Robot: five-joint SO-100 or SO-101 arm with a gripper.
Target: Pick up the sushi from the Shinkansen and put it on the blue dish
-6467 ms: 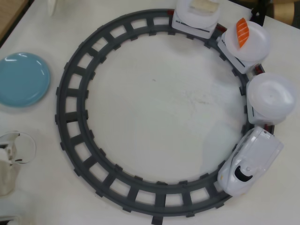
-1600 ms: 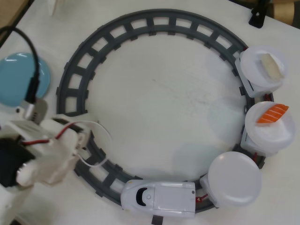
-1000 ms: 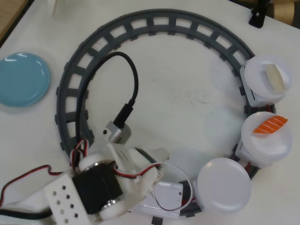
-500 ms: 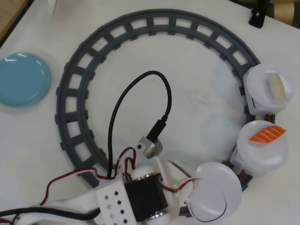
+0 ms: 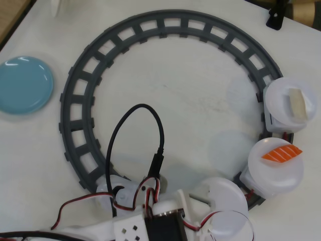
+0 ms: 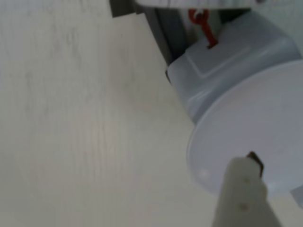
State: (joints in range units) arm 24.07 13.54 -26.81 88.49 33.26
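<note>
In the overhead view, a white desk [image 5: 175, 105] carries the grey track [image 5: 75, 100]. The blue dish [image 5: 25, 84] lies left of the track. The arm's claw [image 5: 220, 221] sits at the track's lower edge, its opening impossible to tell. The sushi [image 5: 282, 154] rests on a white plate [image 5: 276, 173] up-right of the claw, apart from it.

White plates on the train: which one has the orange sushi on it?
The middle white plate in the overhead view holds the orange sushi. The upper plate carries a pale beige piece, and the lowest plate, by the arm, shows no food.
</note>
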